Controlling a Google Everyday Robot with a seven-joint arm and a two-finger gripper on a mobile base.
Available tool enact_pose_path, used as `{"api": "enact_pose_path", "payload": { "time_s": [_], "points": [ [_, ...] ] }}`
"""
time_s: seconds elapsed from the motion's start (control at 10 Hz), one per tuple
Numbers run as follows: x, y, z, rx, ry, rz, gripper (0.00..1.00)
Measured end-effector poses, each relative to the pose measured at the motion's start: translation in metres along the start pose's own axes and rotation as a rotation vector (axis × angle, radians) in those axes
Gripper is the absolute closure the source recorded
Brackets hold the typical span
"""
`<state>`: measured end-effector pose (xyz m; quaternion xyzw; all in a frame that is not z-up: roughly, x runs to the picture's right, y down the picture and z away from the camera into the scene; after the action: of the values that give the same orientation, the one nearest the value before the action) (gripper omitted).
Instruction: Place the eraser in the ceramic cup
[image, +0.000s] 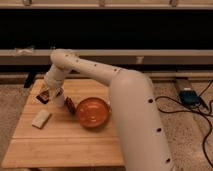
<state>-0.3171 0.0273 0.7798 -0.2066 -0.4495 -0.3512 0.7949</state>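
- Sitting near the table's left edge, toward the far left corner, the eraser (43, 96) is seen as a small dark block with an orange-red rim, tilted and right at the gripper's tip.
- Whether the eraser is gripped, or only touched, cannot be told, because the wrist covers the contact. How far the gripper is open cannot be told either.
- Just to the eraser's right a small white shape is taken to be the ceramic cup (60, 99), though it is partly hidden by the wrist and its mouth is not shown.
- The step in hand is judged to be getting the eraser over the cup. The block should be centred above the cup's mouth and turned so that its short end leads. It is about as long as the cup is wide, so a flat release could leave it bridged on the rim.
- The cup is light and could be knocked over by the wrist, so a short, slow sideways shift is advised.
- The gripper (51, 91) is held low over the table's far left part, pointing down, with the forearm rising to an elbow above it and the thick white upper arm sweeping down past the table's right edge.
- Further out, a small dark red thing (70, 105) is beside the cup, an orange bowl (92, 111) is near the middle of the wooden table (75, 145), and a pale beige block (41, 118) lies by the left edge.
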Motion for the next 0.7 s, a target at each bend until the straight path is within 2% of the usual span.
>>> {"api": "enact_pose_path", "payload": {
  "time_s": [0.3,0.7],
  "points": [
    [0.0044,-0.0009,-0.0008,0.017,0.001,0.014,0.22],
    [0.0111,0.0011,-0.0032,0.043,-0.012,0.038,0.20]
  ]
}}
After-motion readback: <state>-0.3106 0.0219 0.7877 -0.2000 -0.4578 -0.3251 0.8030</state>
